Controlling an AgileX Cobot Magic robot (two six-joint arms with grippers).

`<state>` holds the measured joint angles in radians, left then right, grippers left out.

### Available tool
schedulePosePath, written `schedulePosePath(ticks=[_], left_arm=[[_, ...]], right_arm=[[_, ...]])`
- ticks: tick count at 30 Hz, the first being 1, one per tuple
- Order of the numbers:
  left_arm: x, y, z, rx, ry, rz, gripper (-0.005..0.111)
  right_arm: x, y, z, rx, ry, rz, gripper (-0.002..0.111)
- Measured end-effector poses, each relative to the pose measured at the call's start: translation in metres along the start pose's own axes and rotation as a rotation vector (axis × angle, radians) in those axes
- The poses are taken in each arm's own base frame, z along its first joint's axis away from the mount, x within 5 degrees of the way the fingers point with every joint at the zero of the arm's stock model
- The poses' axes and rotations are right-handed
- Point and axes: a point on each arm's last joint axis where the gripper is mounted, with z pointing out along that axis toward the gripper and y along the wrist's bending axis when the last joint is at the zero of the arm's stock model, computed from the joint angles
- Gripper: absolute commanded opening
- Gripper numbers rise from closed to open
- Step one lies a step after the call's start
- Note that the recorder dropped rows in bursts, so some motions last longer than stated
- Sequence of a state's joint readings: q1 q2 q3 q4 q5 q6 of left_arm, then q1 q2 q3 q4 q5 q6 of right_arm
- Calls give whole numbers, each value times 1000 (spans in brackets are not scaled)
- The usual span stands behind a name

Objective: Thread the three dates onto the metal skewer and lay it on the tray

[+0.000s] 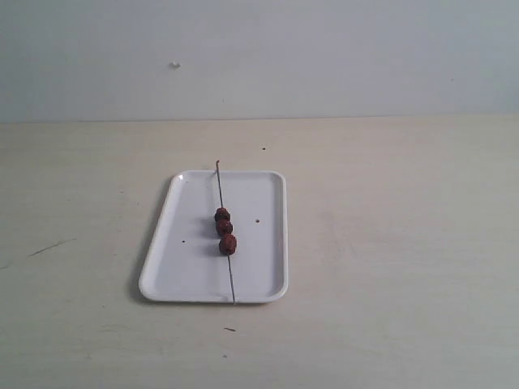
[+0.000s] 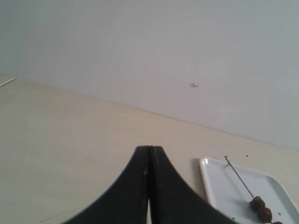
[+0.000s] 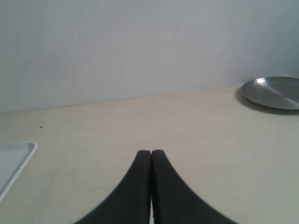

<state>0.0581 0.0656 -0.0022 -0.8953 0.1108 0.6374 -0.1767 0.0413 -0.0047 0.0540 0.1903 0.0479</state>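
Observation:
A white tray [image 1: 186, 259] lies mid-table in the exterior view. The thin metal skewer [image 1: 220, 188] rests lengthwise across it, with the three dates [image 1: 225, 230] threaded in a row on its middle. Neither arm appears in the exterior view. In the left wrist view my left gripper [image 2: 149, 148] is shut and empty, off to the side of the tray [image 2: 219, 186], where the skewer [image 2: 238, 177] and dates [image 2: 261, 210] show. My right gripper [image 3: 151, 151] is also shut with nothing in it; a corner of the tray [image 3: 14, 156] sits off to one side.
A shiny round metal plate [image 3: 273, 92] sits near the wall in the right wrist view. A pale wall [image 1: 259, 57] bounds the table at the back. A few small dark specks [image 1: 263, 148] dot the tabletop.

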Motion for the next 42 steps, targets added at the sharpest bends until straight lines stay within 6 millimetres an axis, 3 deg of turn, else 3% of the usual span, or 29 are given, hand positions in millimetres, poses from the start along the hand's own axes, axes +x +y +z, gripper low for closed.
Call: schedulePosePath(ticks=[11, 18, 42], left_arm=[[10, 10, -1, -90, 119, 237, 0], [20, 13, -3, -106, 230, 270, 0], [21, 13, -3, -109, 237, 278, 0]], right_arm=[[0, 0, 0, 0, 0, 1, 0], [0, 0, 0, 0, 0, 2, 0], [0, 0, 0, 0, 0, 7, 0]])
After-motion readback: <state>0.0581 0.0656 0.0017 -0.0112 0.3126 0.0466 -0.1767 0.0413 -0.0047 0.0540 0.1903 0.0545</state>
